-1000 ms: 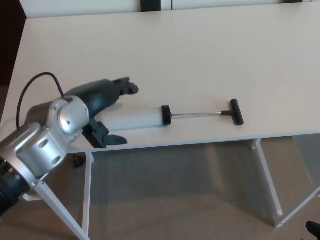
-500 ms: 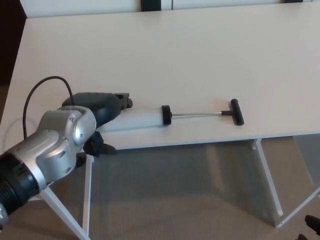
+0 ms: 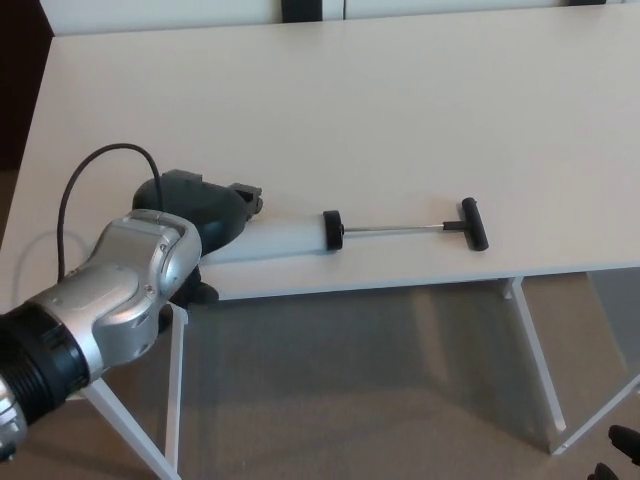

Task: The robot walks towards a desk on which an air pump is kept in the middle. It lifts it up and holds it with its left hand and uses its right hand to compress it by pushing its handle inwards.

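The air pump (image 3: 282, 240) lies flat on the white desk (image 3: 350, 110), close to its front edge. It has a pale barrel, a black collar and a thin rod (image 3: 395, 228) drawn out to a black T-handle (image 3: 473, 223) on the right. My left hand (image 3: 205, 212) covers the barrel's left end, and my silver forearm (image 3: 120, 285) hides the grip. The pump still rests on the desktop. A small black part, probably my right hand (image 3: 625, 440), shows low at the bottom right corner, far from the pump.
A black cable (image 3: 95, 165) loops up from my left arm over the desk's left side. White desk legs (image 3: 530, 340) stand below the front edge, above grey carpet. A dark strip lies beyond the desk's left edge.
My left forearm has swung forward and to the right, now hiding more of the hand. The hand has settled lower over the barrel's left end. The pump has not moved.
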Controlling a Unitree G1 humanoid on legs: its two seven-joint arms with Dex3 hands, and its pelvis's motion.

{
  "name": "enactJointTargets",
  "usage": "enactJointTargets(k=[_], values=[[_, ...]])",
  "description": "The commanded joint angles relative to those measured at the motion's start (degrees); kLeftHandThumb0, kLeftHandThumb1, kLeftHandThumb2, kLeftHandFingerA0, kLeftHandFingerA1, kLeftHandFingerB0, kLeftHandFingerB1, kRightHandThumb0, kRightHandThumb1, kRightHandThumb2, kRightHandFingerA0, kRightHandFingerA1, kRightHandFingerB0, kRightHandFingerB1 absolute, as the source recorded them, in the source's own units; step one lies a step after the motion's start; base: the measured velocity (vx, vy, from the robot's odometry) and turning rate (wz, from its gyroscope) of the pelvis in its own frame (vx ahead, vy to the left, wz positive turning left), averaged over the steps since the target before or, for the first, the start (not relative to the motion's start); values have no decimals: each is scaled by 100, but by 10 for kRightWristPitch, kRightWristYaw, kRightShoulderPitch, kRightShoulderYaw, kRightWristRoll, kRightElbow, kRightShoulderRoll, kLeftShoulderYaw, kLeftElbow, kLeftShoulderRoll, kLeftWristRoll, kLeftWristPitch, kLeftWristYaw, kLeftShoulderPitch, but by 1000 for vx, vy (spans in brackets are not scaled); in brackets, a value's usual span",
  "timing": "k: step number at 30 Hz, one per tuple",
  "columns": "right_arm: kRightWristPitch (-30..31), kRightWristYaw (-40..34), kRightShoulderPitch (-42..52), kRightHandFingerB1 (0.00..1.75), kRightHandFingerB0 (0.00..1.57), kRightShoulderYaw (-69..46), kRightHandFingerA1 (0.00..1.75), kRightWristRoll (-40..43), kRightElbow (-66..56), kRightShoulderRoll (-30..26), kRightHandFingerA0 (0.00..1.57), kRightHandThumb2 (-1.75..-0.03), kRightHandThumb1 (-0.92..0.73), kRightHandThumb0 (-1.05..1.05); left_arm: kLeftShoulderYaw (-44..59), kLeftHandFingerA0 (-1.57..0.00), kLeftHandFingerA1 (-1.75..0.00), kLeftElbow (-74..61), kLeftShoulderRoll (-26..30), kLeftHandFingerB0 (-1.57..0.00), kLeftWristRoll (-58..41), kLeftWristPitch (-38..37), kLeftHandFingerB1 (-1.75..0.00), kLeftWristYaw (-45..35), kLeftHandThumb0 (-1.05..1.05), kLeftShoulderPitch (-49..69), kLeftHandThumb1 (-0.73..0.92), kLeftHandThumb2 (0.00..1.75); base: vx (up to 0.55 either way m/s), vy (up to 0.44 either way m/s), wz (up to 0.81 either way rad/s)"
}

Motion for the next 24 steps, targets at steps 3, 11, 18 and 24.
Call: enactJointTargets(k=[3,11,18,24], values=[[29,-21,-7,41,61,12,44,-20,-21,-18,71,-58,-59,-28,-49,-45,-38,79,-72,-27,183,8,-30,82,-66,-45,58,58,0,0,0],[32,-22,-8,40,60,15,43,-23,-21,-19,69,-58,-61,-31,-42,-47,-39,110,-94,-28,190,5,-30,92,-70,-41,59,59,0,0,0],[36,-25,-6,40,63,15,43,-22,-25,-18,71,-57,-61,-30,-36,-51,-51,136,-114,-24,210,0,-40,103,-68,-42,46,78,0,0,0],[39,-27,-10,40,60,18,43,-25,-32,-19,69,-58,-60,-29,-22,-45,-37,148,-127,-30,226,-9,-31,85,-59,-62,55,57,0,0,0]])
